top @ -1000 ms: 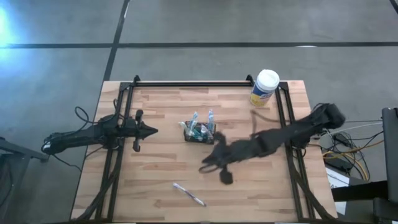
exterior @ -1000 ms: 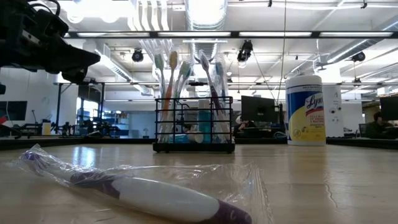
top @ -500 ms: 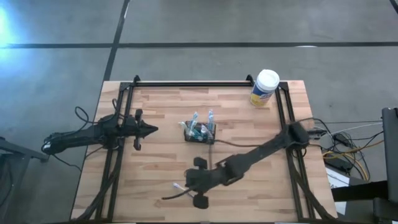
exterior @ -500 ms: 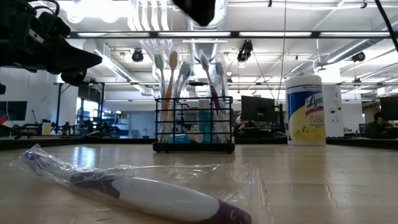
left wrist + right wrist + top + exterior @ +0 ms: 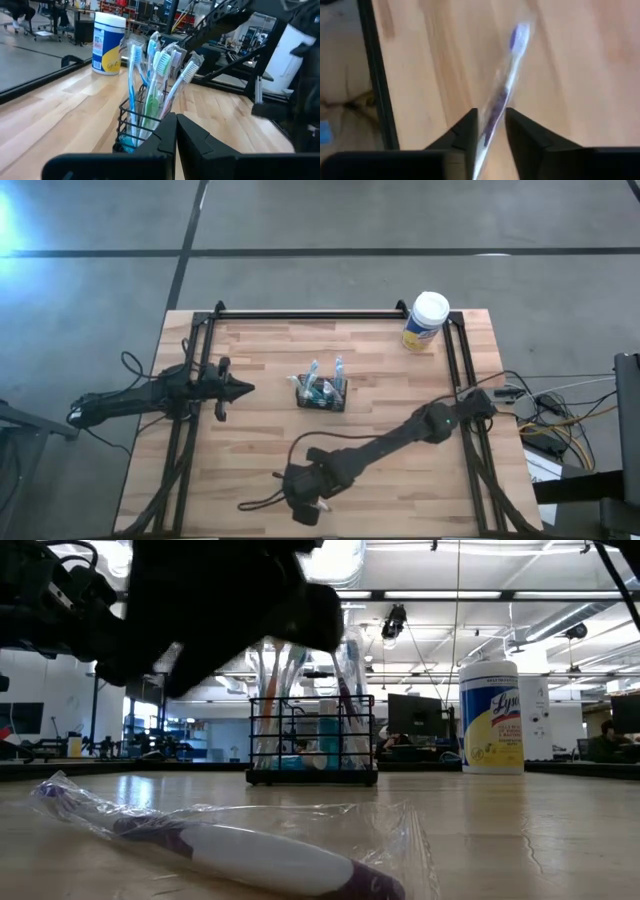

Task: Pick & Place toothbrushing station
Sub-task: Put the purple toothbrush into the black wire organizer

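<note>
The toothbrushing station (image 5: pixel 321 392) is a small black wire-mesh holder standing at the table's middle, with several wrapped toothbrushes upright in it; it also shows in the low view (image 5: pixel 312 745) and the left wrist view (image 5: pixel 145 117). A purple-and-white toothbrush in clear wrap (image 5: pixel 230 852) lies flat near the table's near edge. My right gripper (image 5: pixel 300 502) hangs open above it, one finger over each side of its handle (image 5: pixel 507 75), clear of it. My left gripper (image 5: pixel 245 389) is shut and empty, left of the station, pointing at it (image 5: pixel 176 122).
A white-lidded, yellow-labelled wipes canister (image 5: pixel 426 320) stands at the far right corner. Black frame rails (image 5: pixel 195 430) run along the table's left, right and far sides. Bare wood lies between the station and the loose toothbrush.
My right arm has swung from the table's middle right toward the near edge and leftward, coming down over the loose toothbrush. Its dark gripper has come into the top of the low view. The toothbrush, the station and my left arm have kept still.
</note>
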`<state>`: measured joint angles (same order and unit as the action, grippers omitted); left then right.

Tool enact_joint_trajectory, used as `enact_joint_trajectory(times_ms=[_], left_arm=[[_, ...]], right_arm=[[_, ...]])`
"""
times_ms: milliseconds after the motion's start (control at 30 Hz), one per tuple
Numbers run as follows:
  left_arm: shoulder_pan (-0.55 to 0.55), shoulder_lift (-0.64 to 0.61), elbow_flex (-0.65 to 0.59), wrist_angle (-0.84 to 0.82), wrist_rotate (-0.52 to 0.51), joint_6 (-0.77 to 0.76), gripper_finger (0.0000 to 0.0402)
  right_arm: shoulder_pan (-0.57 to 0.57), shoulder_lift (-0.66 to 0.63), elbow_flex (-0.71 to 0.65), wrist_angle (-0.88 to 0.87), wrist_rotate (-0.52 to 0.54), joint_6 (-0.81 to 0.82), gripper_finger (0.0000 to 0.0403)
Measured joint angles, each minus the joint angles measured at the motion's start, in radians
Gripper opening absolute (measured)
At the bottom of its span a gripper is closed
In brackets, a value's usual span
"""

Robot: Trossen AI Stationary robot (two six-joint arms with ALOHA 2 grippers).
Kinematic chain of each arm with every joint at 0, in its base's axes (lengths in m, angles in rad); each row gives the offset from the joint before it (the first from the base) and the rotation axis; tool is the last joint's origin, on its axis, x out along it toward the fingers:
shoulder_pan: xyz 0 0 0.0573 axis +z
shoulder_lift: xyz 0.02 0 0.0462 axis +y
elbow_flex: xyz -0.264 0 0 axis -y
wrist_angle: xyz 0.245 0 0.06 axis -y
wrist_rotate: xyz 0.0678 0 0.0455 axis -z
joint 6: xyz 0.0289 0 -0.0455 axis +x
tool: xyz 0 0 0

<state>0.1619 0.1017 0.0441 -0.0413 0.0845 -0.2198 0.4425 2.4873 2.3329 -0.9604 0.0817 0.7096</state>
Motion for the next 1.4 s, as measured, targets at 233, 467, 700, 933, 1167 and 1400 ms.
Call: enact_joint_trajectory(times_ms=[233,467,700,933,1167,1400], left_arm=[[0.0,0.002,0.0,-0.002,0.0,-0.016,0.0014],[0.0,0.002,0.0,-0.012,0.0,-0.016,0.0014],[0.0,0.002,0.0,-0.012,0.0,-0.007,0.0014],[0.0,0.002,0.0,-0.013,0.0,-0.005,0.0014],[0.0,0.002,0.0,-0.018,0.0,-0.005,0.0014],[0.0,0.002,0.0,-0.019,0.0,0.001,0.0014]], right_arm=[[-0.007,-0.011,-0.053,-0.005,-0.029,0.089,0.0174],[-0.002,-0.003,-0.058,0.014,-0.014,0.103,0.0203],[0.001,0.055,-0.061,0.028,-0.027,0.103,0.0203],[0.006,0.08,-0.059,0.031,-0.033,0.102,0.0203],[0.006,0.106,-0.055,0.025,-0.037,0.097,0.0203],[0.006,0.123,-0.052,-0.075,-0.015,0.091,0.0203]])
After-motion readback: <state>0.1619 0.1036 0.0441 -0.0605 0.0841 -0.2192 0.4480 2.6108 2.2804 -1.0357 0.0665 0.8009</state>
